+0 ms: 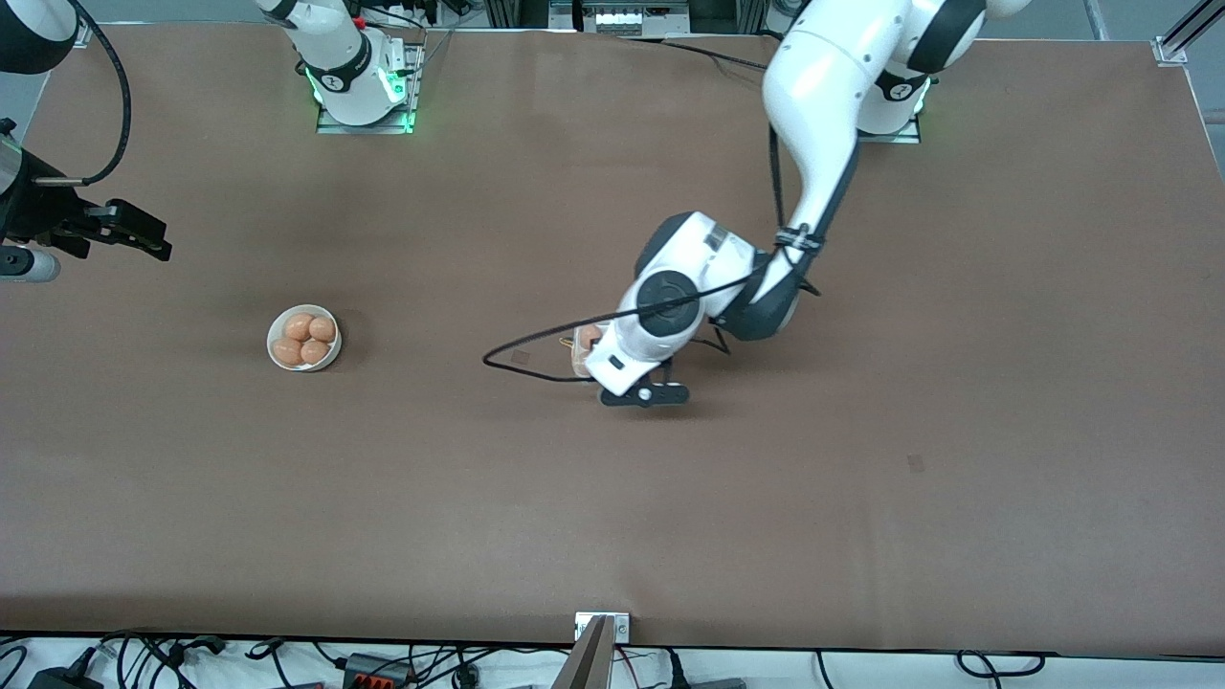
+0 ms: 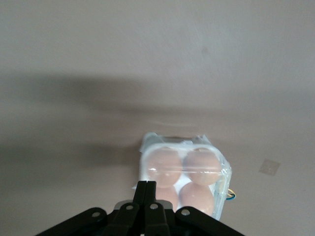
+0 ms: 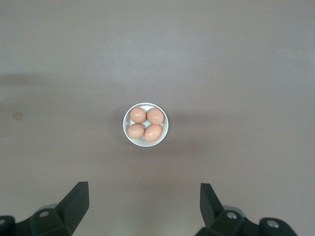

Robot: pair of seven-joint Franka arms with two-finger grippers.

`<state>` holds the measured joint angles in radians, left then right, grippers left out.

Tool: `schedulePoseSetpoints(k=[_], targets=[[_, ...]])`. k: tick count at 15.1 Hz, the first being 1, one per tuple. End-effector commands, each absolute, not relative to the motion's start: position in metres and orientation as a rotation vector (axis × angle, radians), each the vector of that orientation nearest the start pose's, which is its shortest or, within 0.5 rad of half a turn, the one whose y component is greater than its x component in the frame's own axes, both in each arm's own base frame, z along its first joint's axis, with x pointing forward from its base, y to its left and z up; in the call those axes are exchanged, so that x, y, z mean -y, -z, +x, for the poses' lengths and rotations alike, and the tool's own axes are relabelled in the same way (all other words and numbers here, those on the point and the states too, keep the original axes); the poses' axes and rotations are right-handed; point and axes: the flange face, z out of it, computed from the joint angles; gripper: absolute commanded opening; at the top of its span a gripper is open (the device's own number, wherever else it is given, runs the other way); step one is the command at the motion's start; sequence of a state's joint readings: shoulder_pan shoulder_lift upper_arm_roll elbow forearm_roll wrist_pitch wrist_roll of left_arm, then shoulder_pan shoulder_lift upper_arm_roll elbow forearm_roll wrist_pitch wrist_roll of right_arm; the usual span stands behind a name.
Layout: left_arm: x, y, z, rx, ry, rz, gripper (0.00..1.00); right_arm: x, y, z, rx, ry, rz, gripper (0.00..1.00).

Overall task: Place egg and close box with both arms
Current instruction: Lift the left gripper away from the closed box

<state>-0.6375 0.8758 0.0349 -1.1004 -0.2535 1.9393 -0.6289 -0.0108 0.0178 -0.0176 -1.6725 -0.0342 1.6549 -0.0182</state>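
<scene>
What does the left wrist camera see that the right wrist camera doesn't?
Only the left wrist view shows the box, its clear lid down over eggs, with the left gripper shut at its edge. Only the right wrist view shows the white bowl holding four eggs, with the right gripper open and high over the table. Both show the bare brown table.

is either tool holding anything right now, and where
Yes. The left tool is shut on the edge of the closed box, holding it above the table; the right tool is open, high above the bowl.
</scene>
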Motion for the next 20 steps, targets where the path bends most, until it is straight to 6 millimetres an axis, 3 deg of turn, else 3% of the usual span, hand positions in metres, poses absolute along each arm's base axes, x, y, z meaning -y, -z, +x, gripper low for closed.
schedulePoseSetpoints(k=[1,5,6,7,12,14,16,20], targets=[[0.408,-0.356,0.639,0.249,-0.175,-3.291,0.0,0.017,-0.579,0.559,0.023,-0.052,-3.165,1.0],[0.33,-0.408,0.658,0.246,-0.247,-3.277,0.0,0.017,-0.58,0.56,0.029,-0.048,-3.169,1.0],[0.319,-0.42,0.655,0.253,-0.257,-3.272,0.0,0.016,-0.58,0.559,0.031,-0.05,-3.169,1.0],[0.296,-0.435,0.656,0.298,-0.249,-3.275,0.0,0.016,-0.58,0.559,0.031,-0.05,-3.168,1.0],[0.262,-0.514,0.624,0.325,-0.177,-3.308,0.0,0.017,-0.58,0.559,0.026,-0.052,-3.168,1.0],[0.241,-0.532,0.605,0.285,-0.161,-3.319,0.0,0.017,-0.58,0.559,0.026,-0.052,-3.168,1.0],[0.213,-0.541,0.587,0.316,-0.172,-3.309,0.0,0.016,-0.581,0.559,0.031,-0.05,-3.169,1.0],[0.201,-0.527,0.559,0.268,-0.194,-3.21,0.0,0.016,-0.582,0.559,0.064,-0.041,-3.167,1.0]])
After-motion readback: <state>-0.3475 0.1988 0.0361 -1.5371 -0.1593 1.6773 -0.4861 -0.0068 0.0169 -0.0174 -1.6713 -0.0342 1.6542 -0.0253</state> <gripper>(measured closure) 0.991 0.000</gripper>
